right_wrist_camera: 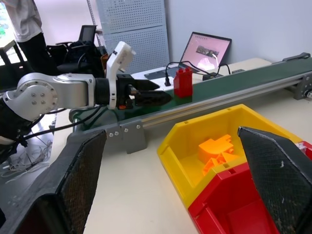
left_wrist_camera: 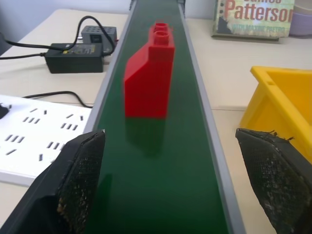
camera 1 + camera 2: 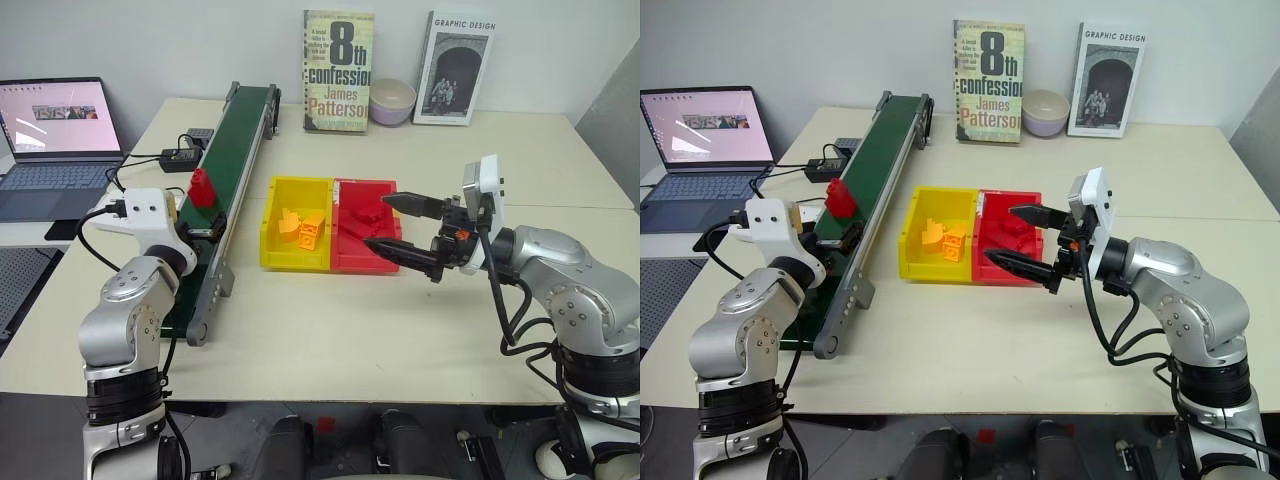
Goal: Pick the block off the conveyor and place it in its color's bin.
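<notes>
Jaws of the left gripper stand spread over the conveyor, just short of the upright red block on the belt. Right gripper, jaws spread and empty, hovers at the red bin, beside the yellow bin.
</notes>
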